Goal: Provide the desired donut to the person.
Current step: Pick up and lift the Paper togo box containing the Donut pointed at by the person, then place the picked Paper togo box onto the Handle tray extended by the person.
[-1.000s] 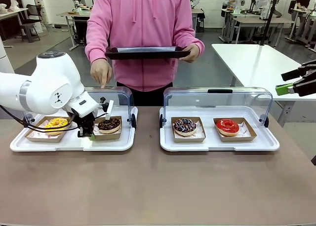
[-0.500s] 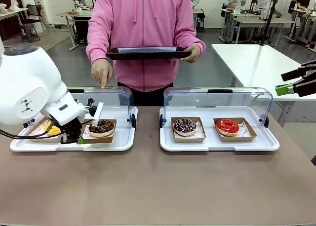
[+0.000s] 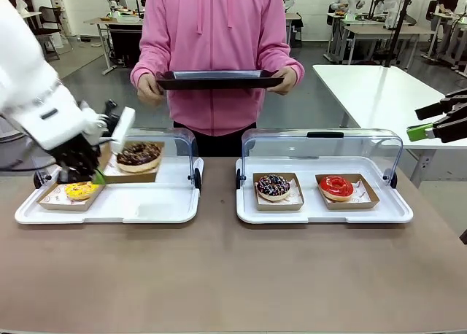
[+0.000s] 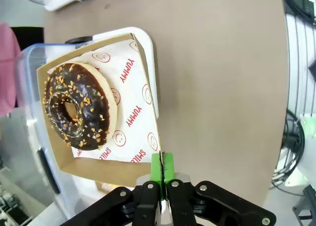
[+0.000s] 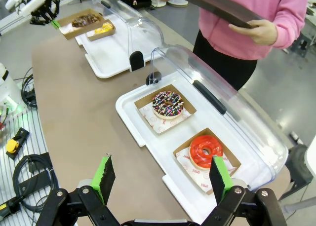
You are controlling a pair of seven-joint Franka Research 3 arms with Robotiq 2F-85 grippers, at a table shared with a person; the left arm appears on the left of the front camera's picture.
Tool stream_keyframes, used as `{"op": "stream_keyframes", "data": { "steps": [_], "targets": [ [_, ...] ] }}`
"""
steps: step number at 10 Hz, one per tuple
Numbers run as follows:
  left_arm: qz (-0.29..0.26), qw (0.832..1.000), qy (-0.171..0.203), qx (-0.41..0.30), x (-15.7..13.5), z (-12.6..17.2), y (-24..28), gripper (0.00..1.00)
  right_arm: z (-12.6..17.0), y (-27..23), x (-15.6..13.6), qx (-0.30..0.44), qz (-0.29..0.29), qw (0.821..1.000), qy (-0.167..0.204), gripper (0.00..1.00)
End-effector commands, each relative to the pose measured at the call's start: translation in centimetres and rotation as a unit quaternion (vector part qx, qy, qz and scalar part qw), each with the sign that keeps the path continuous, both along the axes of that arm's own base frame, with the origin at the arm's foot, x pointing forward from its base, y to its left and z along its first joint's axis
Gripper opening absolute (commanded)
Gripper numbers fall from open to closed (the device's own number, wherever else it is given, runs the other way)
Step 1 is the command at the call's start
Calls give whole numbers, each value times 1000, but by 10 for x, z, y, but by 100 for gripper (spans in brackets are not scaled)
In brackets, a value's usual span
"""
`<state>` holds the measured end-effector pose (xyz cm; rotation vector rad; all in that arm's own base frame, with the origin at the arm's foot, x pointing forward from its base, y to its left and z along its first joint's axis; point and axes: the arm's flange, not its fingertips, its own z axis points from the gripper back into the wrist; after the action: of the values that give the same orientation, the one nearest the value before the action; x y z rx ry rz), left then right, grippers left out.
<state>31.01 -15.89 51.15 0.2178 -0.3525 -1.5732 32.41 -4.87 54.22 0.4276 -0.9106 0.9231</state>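
My left gripper (image 3: pixel 96 176) (image 4: pixel 162 168) is shut on the edge of a cardboard tray (image 3: pixel 131 172) (image 4: pixel 98 169) that carries a chocolate donut with nut crumbs (image 3: pixel 138 154) (image 4: pixel 78 109); the tray hangs lifted above the left white serving tray (image 3: pixel 139 203). A yellow donut (image 3: pixel 80 190) stays in its cardboard tray below. The person (image 3: pixel 211 35) in a pink hooded sweatshirt stands across the table, holding a dark tray (image 3: pixel 217 79) (image 5: pixel 217 6) with both hands. My right gripper (image 3: pixel 430 128) (image 5: pixel 163 179) hangs open at the right, off the table.
The right serving tray (image 3: pixel 321 211) (image 5: pixel 148 117), its clear lid raised, holds a sprinkled chocolate donut (image 3: pixel 273 186) (image 5: pixel 167 104) and a red glazed donut (image 3: pixel 336 186) (image 5: pixel 206 151). The left tray's clear lid (image 3: pixel 171 141) stands open behind the lifted donut. Bare brown tabletop (image 3: pixel 233 276) lies in front.
My left gripper has lifted the cardboard tray with the chocolate nut donut up off the serving tray and drawn it leftward. The person's pointing hand has gone back to the dark tray.
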Motion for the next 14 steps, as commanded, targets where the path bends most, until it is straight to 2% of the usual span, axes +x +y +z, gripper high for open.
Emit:
{"op": "stream_keyframes", "data": {
  "steps": [1, 2, 4, 5, 6, 14],
  "targets": [
    [5, 1000, -28, 1, -45, -4, 35, 0, -1, 0, 2, 4, 4, 1000, -1, 100],
    [11, 999, -37, -1, -46, 11, 44, 0, -1, 0, 2, 4, 4, 1000, -1, 100],
    [10, 999, -42, -1, -42, 13, 49, 0, -1, 0, 2, 4, 4, 1000, -1, 100],
    [-36, 999, 2, 0, -19, -4, 53, 0, -1, 0, 2, 4, 4, 1000, -1, 100],
    [14, 999, -41, -5, -30, 49, 42, 0, -1, 0, 2, 4, 4, 1000, -1, 100],
    [14, 999, -41, -5, -30, 49, 42, 0, -1, 0, 2, 4, 4, 1000, -1, 100]
  ]
}}
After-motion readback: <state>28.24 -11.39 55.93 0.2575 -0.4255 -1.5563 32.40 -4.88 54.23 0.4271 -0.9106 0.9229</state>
